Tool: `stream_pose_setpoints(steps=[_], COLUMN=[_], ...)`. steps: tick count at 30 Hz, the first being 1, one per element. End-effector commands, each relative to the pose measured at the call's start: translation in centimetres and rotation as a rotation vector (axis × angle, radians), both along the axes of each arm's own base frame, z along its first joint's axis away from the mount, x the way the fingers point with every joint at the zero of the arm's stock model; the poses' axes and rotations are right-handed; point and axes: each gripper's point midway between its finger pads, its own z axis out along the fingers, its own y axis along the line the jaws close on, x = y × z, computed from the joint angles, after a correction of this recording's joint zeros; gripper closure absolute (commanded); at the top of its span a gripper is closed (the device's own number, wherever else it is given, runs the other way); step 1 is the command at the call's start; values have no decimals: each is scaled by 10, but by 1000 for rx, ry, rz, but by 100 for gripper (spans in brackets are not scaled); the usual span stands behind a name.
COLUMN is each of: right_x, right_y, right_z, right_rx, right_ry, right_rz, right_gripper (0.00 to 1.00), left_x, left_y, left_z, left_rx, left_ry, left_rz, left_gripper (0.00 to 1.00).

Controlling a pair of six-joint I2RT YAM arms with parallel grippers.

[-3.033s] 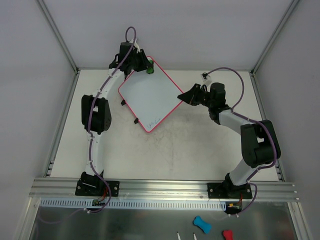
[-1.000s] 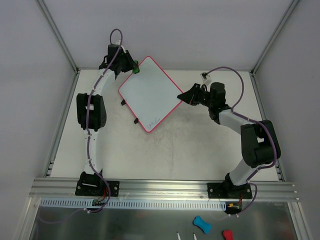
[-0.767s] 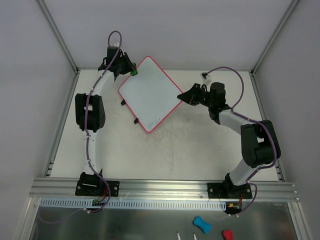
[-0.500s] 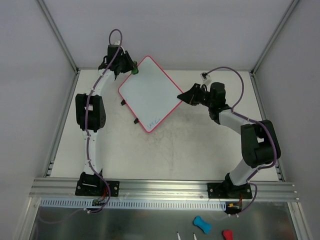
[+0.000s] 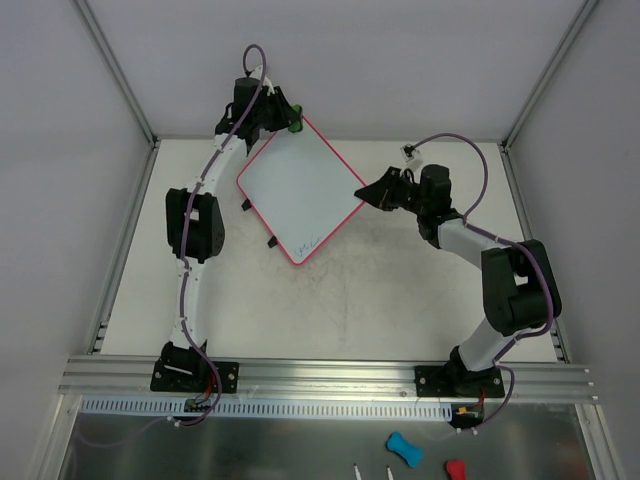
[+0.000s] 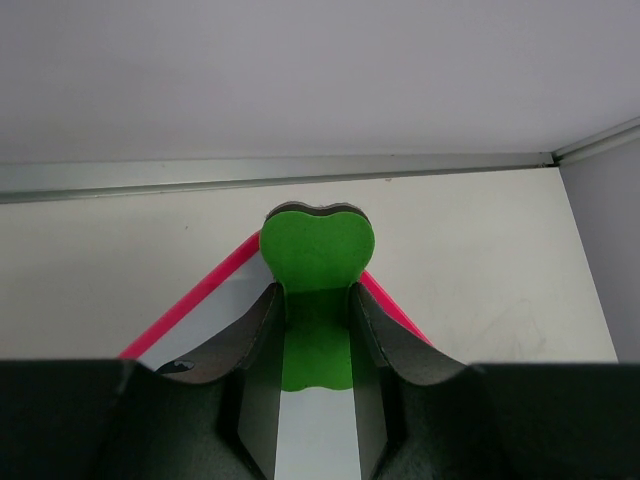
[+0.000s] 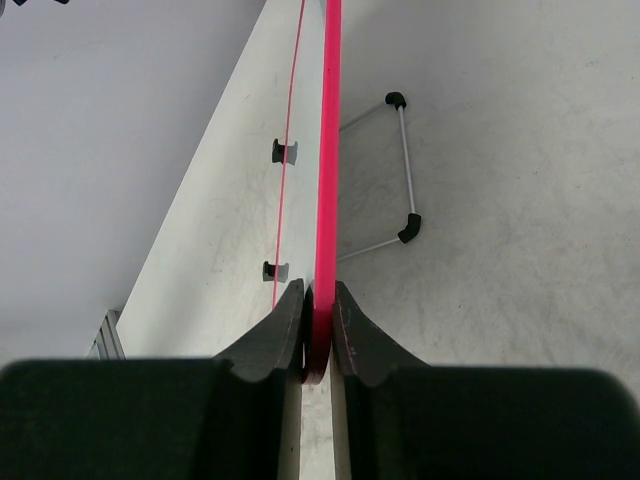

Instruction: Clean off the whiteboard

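"Starting at the left: what has changed there?"

"The left gripper [image 5: 288, 120], fingers clamped on the green eraser [image 5: 296, 124], has swung back. It now stands at the 12 o'clock corner of the whiteboard [image 5: 300, 185]. A second ago it sat clear of that corner, out toward 9 o'clock. The left wrist view shows the eraser's lobed head over the tip of the pink rim."

"Is the eraser pressing on the surface?"

"Cannot tell; neither view shows contact."

"Position of the whiteboard?"

"Unmoved over the last three seconds. It lies as a diamond at the far middle of the table [image 5: 330, 300], with two black clips [image 5: 246, 205] on its 8 o'clock edge."

"Any writing left?"

"Yes. Faint marks [image 5: 308, 243] remain near the 6 o'clock corner, the same as before. The rest of the surface reads clean."

"And the right side?"

"The right gripper [image 5: 368, 192] has not shifted. Its fingers are pinched together on the rim at the 3 o'clock corner, steadying the whiteboard."

"Finding?"

"In my judgement the task is not done. The eraser has returned to the corner opposite the marks, so a stroke down the full diagonal to 6 o'clock is called for. The right-hand hold must stay firm or the whiteboard may slide."
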Motion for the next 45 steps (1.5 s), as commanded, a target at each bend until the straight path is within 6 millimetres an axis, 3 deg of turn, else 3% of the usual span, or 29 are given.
stream_pose_setpoints(steps=[1, 5, 10, 17, 24, 32, 34, 36, 37, 38, 40, 41, 43, 44, 45], right_x=[-15, -15, -15, -15, -14, -14, -14, -14, -13, -14, -13, -14, -13, -12, -12], right_y=[21, 21, 21, 21, 21, 21, 21, 21, 21, 22, 21, 22, 21, 21, 20], right_z=[8, 9, 9, 9, 7, 7, 7, 6, 7, 7, 7, 7, 7, 8, 8], right_rx=[-33, -32, -32, -32, -33, -32, -32, -32, -31, -30, -30, -30, -30, -28, -28], right_ry=[-93, -96, -96, -96, -90, -87, -89, -87, -86, -85, -84, -84, -79, -77, -74], right_rz=[129, 129, 129, 129, 129, 130, 130, 130, 128, 129, 125, 128, 118, 114, 110], right_gripper=[100, 100, 100, 100, 100, 100, 100, 100, 100, 100, 100, 100, 100, 100, 100], left_x=[0, 7, 11, 3, -7, -18, -22, -35, -39, -46, -57, -65, -77, -88, -93], left_y=[-26, -14, 21, 53, 71, 72, 68, 65, 62, 62, 59, 59, 56, 54, 50], left_z=[3, -1, -16, -53, -71, -61, -43, -52, -34, -44, -29, -39, -32, -46, -47], left_rx=[9, 15, 25, 83, 111, 103, 78, 66, 44, 36, 15, 14, 8, 18, 21], left_ry=[-52, -42, 13, 98, 145, 141, 106, 121, 78, 72, 29, 30, 11, 36, 31], left_rz=[-60, 3, 144, 265, 303, 280, 257, 238, 225, 219, 196, 185, 164, 142, 126], left_gripper=[100, 100, 100, 100, 100, 100, 100, 100, 100, 100, 100, 100, 100, 100, 100])
